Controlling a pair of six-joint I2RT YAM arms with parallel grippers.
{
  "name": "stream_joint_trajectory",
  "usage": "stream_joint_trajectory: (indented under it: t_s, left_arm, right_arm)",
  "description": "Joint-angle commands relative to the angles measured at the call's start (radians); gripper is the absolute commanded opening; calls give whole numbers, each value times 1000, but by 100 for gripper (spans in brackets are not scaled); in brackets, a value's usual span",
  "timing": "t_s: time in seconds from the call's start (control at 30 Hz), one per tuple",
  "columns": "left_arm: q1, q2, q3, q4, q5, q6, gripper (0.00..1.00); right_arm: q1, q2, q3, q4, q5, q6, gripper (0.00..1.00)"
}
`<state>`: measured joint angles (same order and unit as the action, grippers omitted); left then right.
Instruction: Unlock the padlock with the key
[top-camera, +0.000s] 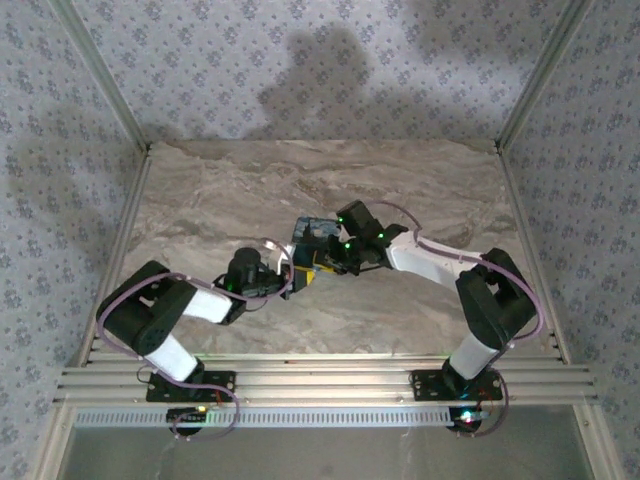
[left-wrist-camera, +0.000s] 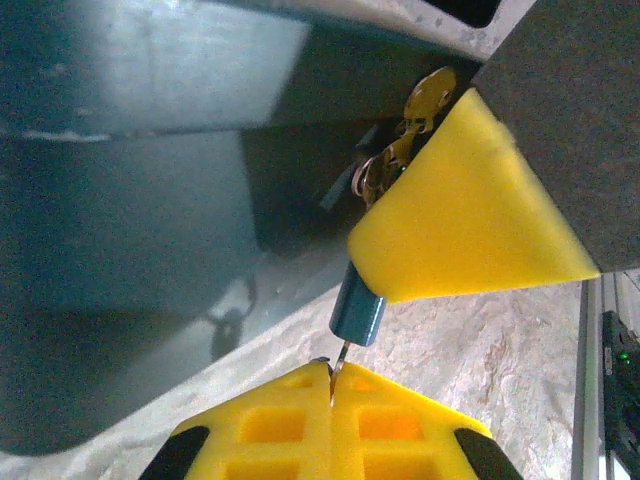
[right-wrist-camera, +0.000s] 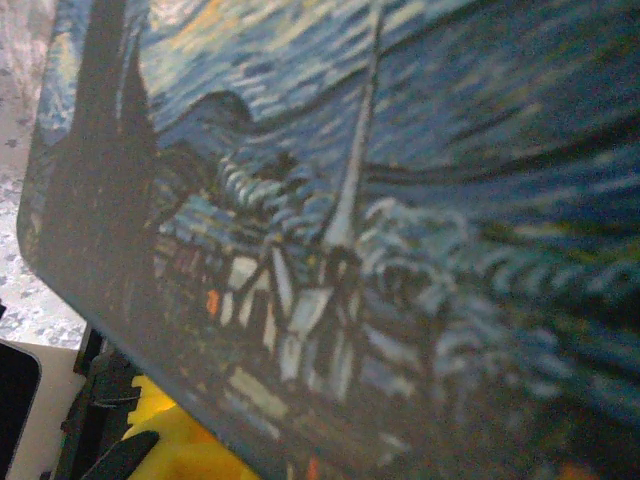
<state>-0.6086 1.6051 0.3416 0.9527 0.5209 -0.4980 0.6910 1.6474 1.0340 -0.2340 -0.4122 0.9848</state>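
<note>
In the left wrist view my left gripper (left-wrist-camera: 332, 375) is shut, its yellow fingertips pinching a thin metal key (left-wrist-camera: 341, 356). The key's tip meets the underside of the padlock (left-wrist-camera: 358, 308), a small dark-blue cylinder. The padlock sticks out from under a yellow finger pad (left-wrist-camera: 460, 220) of my right gripper, which appears shut on it. A brass latch sits just behind. From above, the left gripper (top-camera: 296, 276) and right gripper (top-camera: 322, 262) meet at the table's middle.
The blue-and-yellow Starry Night box (top-camera: 312, 231) stands right behind both grippers, and its printed face (right-wrist-camera: 380, 230) sits close against the right wrist camera. Marble tabletop (top-camera: 400, 190) lies around it, with patterned walls and metal frame posts (top-camera: 110, 90) at the sides.
</note>
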Motion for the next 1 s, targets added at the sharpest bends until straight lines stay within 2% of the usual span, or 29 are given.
stream_joint_trajectory:
  t_s: [0.0, 0.13, 0.27, 0.47, 0.67, 0.97]
  left_arm:
    - [0, 55, -13, 48, -105, -17, 0]
    - [-14, 117, -35, 117, -139, -38, 0]
    - [-19, 147, -56, 160, -172, -51, 0]
    - [-24, 151, -77, 152, -176, -64, 0]
    - [-35, 111, -85, 108, -179, -74, 0]
    - [-40, 51, -63, 21, -150, -77, 0]
  right_arm:
    - [19, 18, -18, 8, 47, 18, 14]
    - [39, 19, -33, 30, 97, 28, 26]
    - [58, -9, -59, 42, 159, 40, 44]
    - [71, -107, -153, 121, 273, 79, 56]
    - [95, -176, -244, 249, 365, 110, 59]
    - [148, -59, -258, 451, 373, 161, 61]
